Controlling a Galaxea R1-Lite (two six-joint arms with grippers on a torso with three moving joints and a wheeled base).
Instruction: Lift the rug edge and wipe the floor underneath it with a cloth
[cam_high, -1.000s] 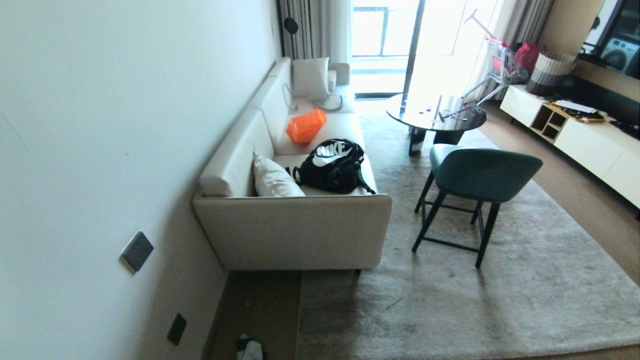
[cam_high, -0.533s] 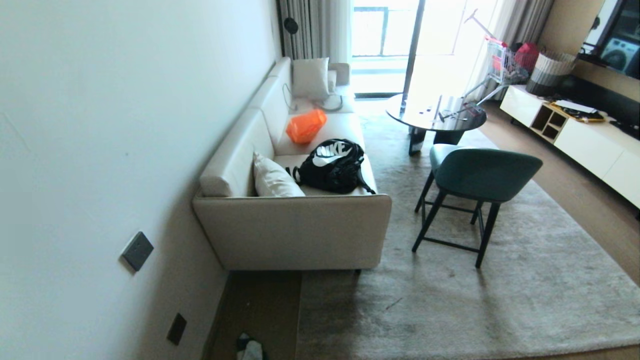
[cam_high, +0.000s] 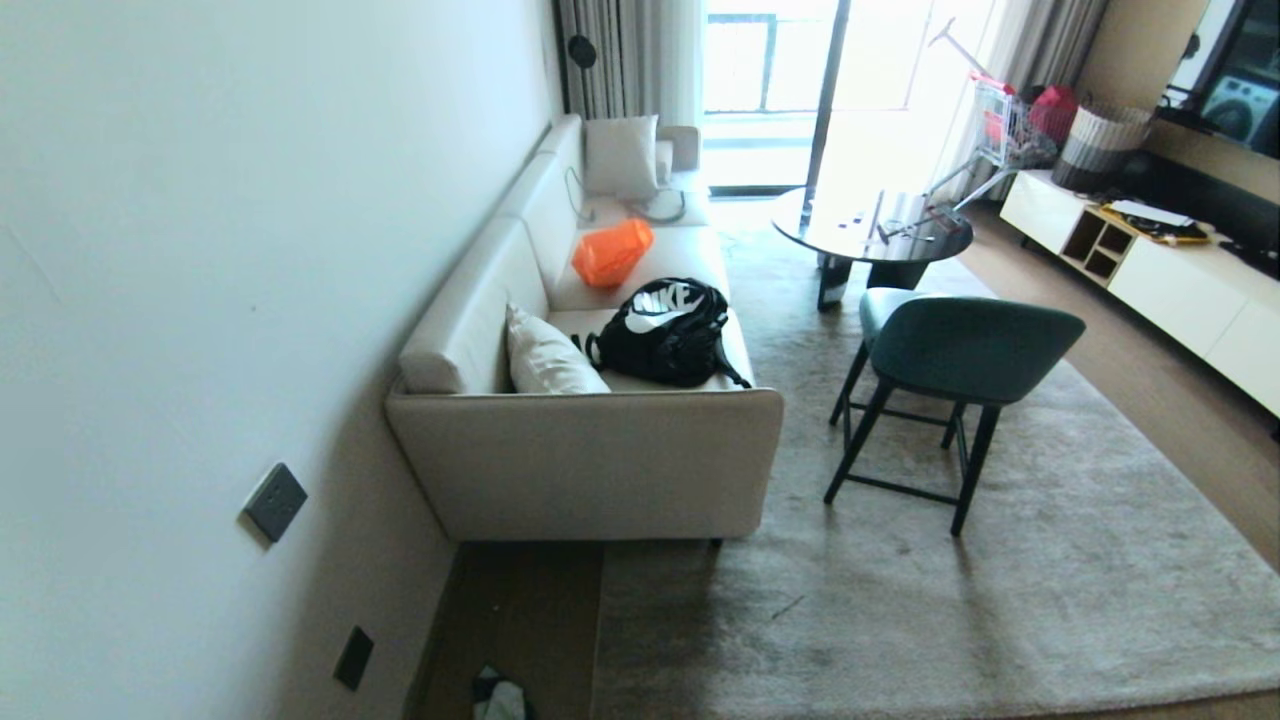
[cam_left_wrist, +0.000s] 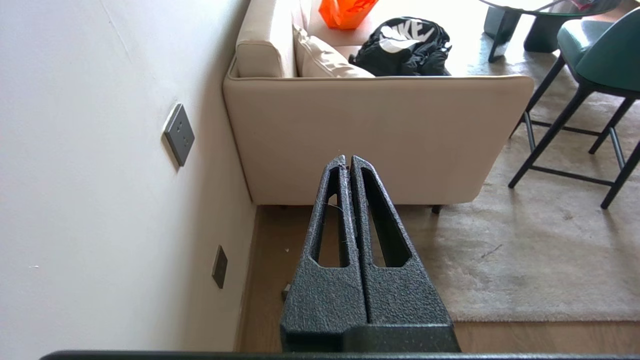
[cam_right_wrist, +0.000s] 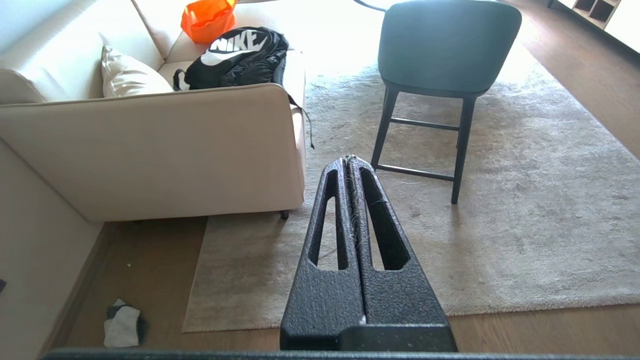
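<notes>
Left gripper (cam_left_wrist: 347, 161) closed; cloth (cam_high: 497, 697) cut off.

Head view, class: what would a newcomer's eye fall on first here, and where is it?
The black backpack and orange bag stand out on the cream sofa along the wall. A teal chair stands on the rug, and a crumpled cloth lies on the wood floor beside the rug's corner.

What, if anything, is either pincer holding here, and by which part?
Nothing. The left pincer and right pincer are both shut on empty air; the crumpled white-and-dark cloth lies untouched on the brown wood-plank floor.
</notes>
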